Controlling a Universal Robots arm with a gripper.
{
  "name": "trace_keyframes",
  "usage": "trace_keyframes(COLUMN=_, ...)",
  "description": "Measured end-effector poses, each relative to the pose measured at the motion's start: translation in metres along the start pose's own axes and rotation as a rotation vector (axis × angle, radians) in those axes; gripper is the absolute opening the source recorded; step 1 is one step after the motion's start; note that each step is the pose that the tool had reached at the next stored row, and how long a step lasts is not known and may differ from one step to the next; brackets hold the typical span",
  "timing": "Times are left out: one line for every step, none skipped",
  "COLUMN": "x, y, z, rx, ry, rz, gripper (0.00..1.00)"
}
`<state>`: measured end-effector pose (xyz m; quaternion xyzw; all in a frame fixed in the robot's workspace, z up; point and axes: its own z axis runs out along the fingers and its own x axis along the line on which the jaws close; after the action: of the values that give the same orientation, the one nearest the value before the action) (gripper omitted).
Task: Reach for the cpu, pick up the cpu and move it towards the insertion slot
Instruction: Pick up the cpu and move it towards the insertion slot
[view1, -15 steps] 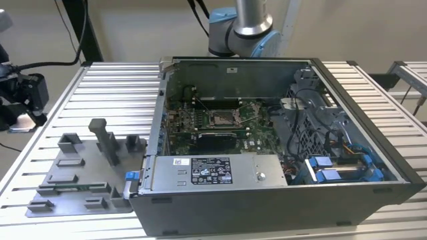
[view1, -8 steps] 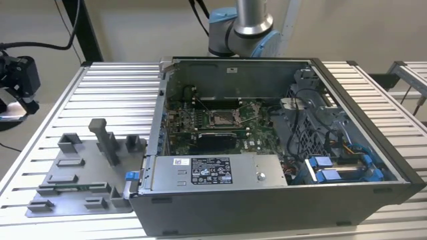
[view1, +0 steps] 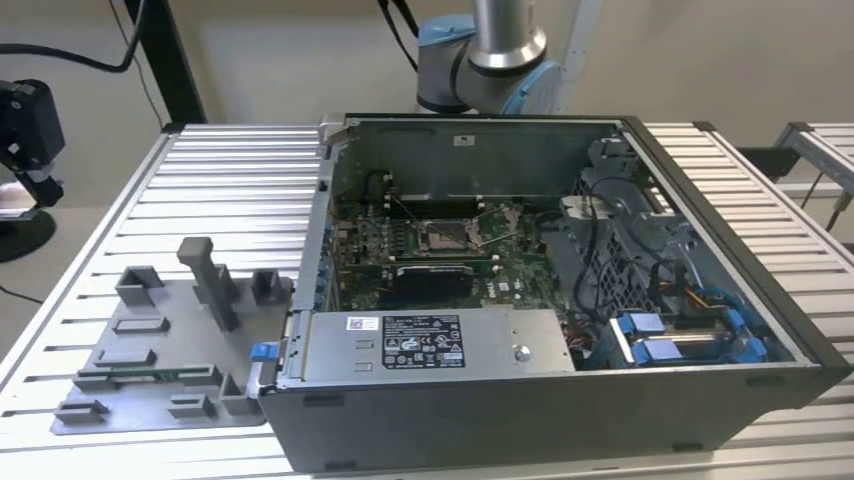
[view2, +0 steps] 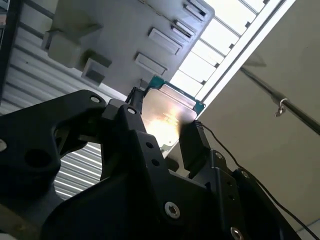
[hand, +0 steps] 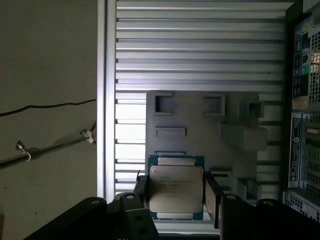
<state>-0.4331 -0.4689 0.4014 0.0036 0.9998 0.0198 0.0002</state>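
- Closest to the lens is my own gripper (hand: 176, 201), black and blocky. Its two fingers (hand: 214, 200) are clenched on opposite edges of the cpu (hand: 175, 182).
- The cpu sits flat between them, its pale silver face toward the first wrist view's camera and a thin green rim around it. In the second wrist view the same face catches a bright glare.
- As I judge it, the pick is done and the chip is lifted clear, so this is the carry towards the slot.
- Below the chip and well apart from it lies the grey fixture plate (hand: 200, 130) with its raised blocks. It rests on the slatted metal table (hand: 200, 45).
- On one side of me the table's edge gives way to bare floor, where a thin cable (hand: 50, 106) runs.
- On the other side stands the open computer case (view1: 534, 425). The insertion slot (view1: 445, 237), a silver frame with a dark centre, lies deep inside on the green board, walled all round.
- The carry, I judge, calls for a level chip, a firm grip and enough height to clear the case wall. There is wide room above the table but little inside the case, where the power supply box (view1: 427, 340) sits near the slot.
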Motion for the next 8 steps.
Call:
trace_keyframes(x=0.0000, y=0.0000, z=0.0000, rx=0.0000, ry=0.0000, rz=0.000, gripper=0.00)
trace_keyframes(x=0.0000, y=0.0000, z=0.0000, rx=0.0000, ry=0.0000, rz=0.000, gripper=0.00)
trace_keyframes(x=-0.0005, y=0.0000, z=-0.0002, rx=0.0002, ry=0.0002, rz=0.000, gripper=0.00)
trace_keyframes(x=-0.0021, y=0.0000, z=-0.0003, rx=0.0003, ry=0.0005, rz=0.000, gripper=0.00)
trace_keyframes(x=-0.0048, y=0.0000, z=-0.0002, rx=0.0002, ry=0.0003, rz=0.000, gripper=0.00)
trace_keyframes(x=-0.0087, y=0.0001, z=-0.0002, rx=0.0002, ry=0.0003, rz=0.000, gripper=0.00)
trace_keyframes(x=-0.0130, y=0.0001, z=-0.0002, rx=0.0002, ry=0.0003, rz=0.000, gripper=0.00)
trace_keyframes(x=-0.0175, y=0.0001, z=-0.0001, rx=0.0000, ry=0.0001, rz=0.000, gripper=0.00)
